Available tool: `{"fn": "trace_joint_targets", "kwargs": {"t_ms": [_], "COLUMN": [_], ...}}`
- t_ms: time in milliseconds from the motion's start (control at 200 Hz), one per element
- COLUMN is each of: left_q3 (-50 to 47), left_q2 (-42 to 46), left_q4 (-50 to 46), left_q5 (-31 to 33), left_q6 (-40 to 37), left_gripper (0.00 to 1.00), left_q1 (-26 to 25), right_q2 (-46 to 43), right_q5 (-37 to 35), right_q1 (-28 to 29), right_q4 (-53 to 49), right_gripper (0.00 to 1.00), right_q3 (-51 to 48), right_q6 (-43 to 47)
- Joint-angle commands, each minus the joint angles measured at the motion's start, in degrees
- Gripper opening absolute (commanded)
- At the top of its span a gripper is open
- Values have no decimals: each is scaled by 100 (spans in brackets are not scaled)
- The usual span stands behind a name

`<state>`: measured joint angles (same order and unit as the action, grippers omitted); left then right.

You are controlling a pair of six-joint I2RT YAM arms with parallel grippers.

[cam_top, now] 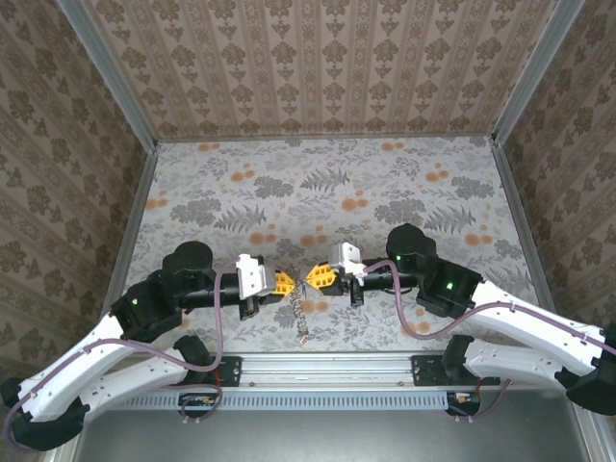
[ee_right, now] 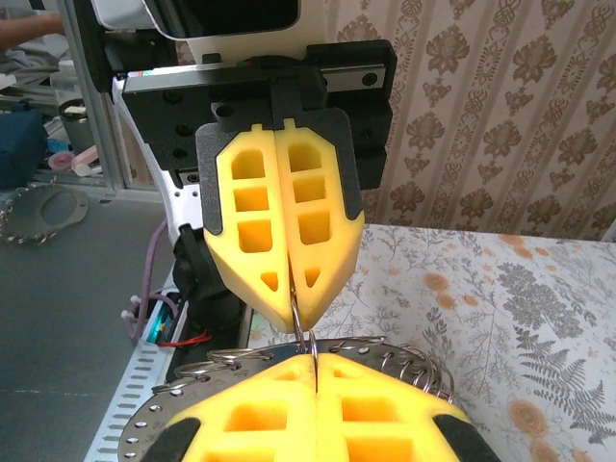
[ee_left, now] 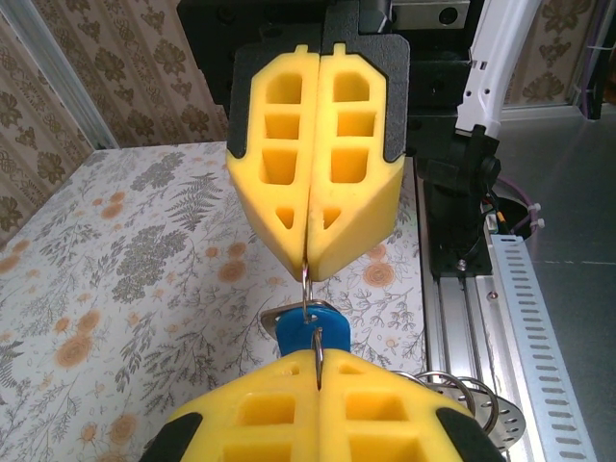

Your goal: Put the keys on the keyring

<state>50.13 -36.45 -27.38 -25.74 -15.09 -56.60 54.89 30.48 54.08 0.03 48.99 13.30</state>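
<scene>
My two grippers meet tip to tip above the table's near middle, the left gripper (cam_top: 285, 283) and the right gripper (cam_top: 317, 279). Each is shut on its own thin wire ring, the left on a ring of the keyring (ee_left: 306, 289), the right on the key's ring. In the left wrist view my left gripper (ee_left: 318, 358) pinches its ring from below and the right one's fingers (ee_left: 351, 144) pinch theirs from above. A blue-headed key (ee_left: 310, 327) hangs at the right gripper's ring, and the wire looks threaded through its hole. My right gripper (ee_right: 316, 358) grips this wire. The keyring (cam_top: 301, 316) dangles toward the table.
A perforated metal disc with several wire rings (ee_right: 423, 371) lies under the grippers, also seen as rings (ee_left: 472, 399) by the rail. The aluminium rail (cam_top: 318, 366) runs along the near edge. Patterned walls enclose the floral table (cam_top: 327, 183).
</scene>
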Motion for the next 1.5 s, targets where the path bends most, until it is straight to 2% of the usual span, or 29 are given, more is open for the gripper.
{"fn": "trace_joint_targets", "kwargs": {"t_ms": [0,1495], "left_q3": [113,120], "left_q2": [103,102], "left_q4": [276,277], "left_q5": [-63,-85], "left_q6": [-25,-35], "left_gripper": [0,0], "left_q1": [-28,-30], "right_q2": [30,-30], "right_q5": [160,169], "right_q1": [50,63], "right_q4": [68,42], "right_gripper": [0,0], "right_q3": [-30,-62], "right_q6": [-55,-84]}}
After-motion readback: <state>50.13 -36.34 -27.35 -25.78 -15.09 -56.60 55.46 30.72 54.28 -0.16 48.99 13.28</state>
